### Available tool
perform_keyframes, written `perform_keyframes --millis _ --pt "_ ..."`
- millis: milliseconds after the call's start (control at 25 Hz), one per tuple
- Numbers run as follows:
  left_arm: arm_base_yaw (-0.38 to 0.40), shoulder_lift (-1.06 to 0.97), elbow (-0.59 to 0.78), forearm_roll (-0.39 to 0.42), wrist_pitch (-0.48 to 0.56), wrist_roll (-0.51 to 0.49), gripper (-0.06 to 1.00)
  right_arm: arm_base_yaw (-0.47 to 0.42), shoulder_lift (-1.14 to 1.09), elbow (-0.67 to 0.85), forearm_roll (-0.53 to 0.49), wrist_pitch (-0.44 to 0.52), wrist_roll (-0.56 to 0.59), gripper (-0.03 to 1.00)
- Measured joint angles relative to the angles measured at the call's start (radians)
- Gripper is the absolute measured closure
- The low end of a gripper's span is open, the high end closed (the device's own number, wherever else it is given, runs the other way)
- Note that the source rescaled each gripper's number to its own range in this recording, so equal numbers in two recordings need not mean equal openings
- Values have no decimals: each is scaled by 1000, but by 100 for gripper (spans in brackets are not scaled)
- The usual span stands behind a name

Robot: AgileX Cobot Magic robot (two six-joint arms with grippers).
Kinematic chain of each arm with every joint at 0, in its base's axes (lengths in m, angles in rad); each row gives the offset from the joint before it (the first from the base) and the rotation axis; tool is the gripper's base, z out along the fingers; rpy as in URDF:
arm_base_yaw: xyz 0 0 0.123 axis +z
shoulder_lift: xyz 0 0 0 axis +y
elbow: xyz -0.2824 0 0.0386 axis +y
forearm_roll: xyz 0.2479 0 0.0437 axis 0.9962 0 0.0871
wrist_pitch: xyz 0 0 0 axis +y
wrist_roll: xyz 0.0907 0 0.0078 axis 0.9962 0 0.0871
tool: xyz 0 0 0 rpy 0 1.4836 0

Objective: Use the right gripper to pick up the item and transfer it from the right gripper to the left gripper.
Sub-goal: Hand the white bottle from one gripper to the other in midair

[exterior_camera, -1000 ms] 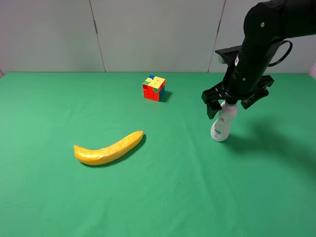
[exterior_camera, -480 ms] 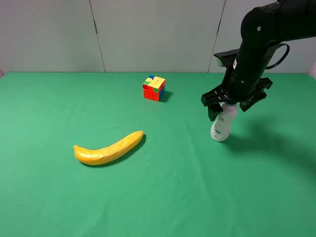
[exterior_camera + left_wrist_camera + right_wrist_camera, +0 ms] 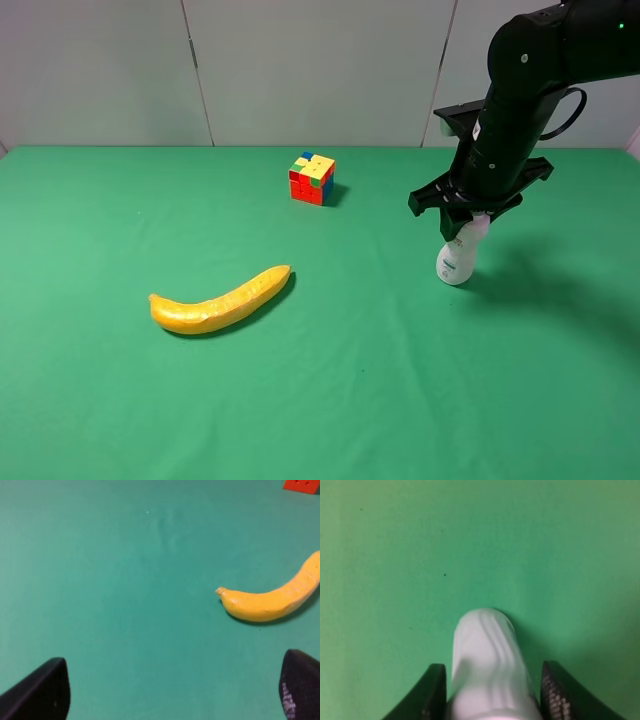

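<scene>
High camera: one banana (image 3: 220, 303), one puzzle cube (image 3: 312, 178) and one bottle (image 3: 457, 258), white, on a green table (image 3: 330, 400). The right gripper (image 3: 465, 218), reaching down on its black arm, is closed around the bottle's top at the table's right side, well apart from the banana. The bottle leans slightly.

Left wrist camera: the left gripper (image 3: 169, 690) stands wide, its two fingertips (image 3: 37, 692) holding nothing above the cloth, with the banana nearby.

Right wrist camera: two fingers (image 3: 432, 695) press against the bottle's sides.
</scene>
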Motion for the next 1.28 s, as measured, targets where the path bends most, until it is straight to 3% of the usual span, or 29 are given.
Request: perform_keyframes --millis 480,680,960,1280 --pt "0 0 0 0 0 0 17 0 -36 -1 8 -8 9 94" --pt "0 0 0 0 0 0 17 0 -154 -8 110 -64 -3 94" --pt "0 0 0 0 0 0 17 0 -245 -7 459 -176 -186 94" --pt "0 0 0 0 0 0 17 0 -246 26 1023 -300 -587 94"
